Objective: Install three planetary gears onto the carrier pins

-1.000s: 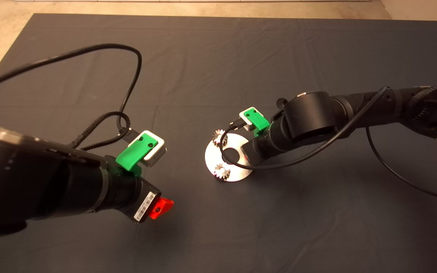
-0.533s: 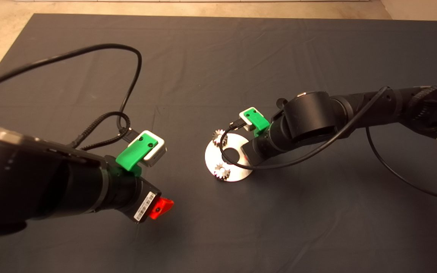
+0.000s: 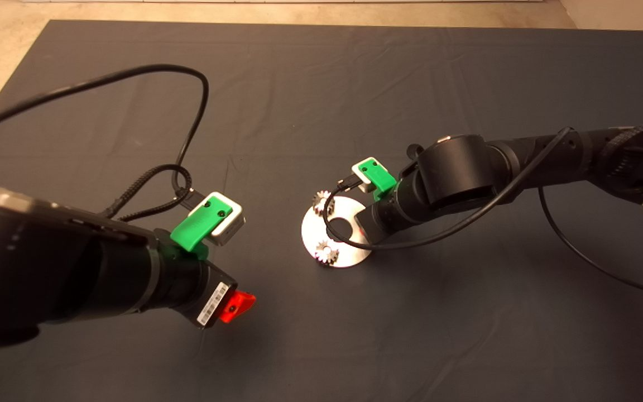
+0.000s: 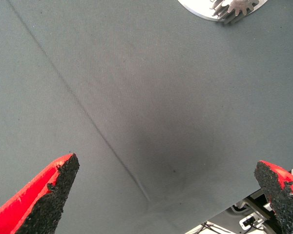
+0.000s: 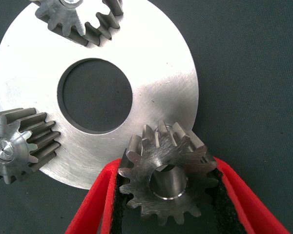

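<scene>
Nothing has moved: right gripper (image 5: 168, 195) pinches third gear (image 5: 165, 178) over disc (image 5: 151, 97); left gripper (image 4: 168, 195) spread

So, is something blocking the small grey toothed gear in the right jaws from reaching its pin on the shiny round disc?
Nothing visible. The small grey toothed gear, clamped in the right gripper, sits over the shiny round metal disc edge; its pin is hidden beneath.

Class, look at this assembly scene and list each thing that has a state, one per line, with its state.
First gear: seated on a pin.
Second gear: seated on the disc.
Third gear: gripped, over the disc's edge.
Disc: flat on the mat.
Right tool: shut on the third gear.
Left tool: open, empty, beside the disc.
</scene>
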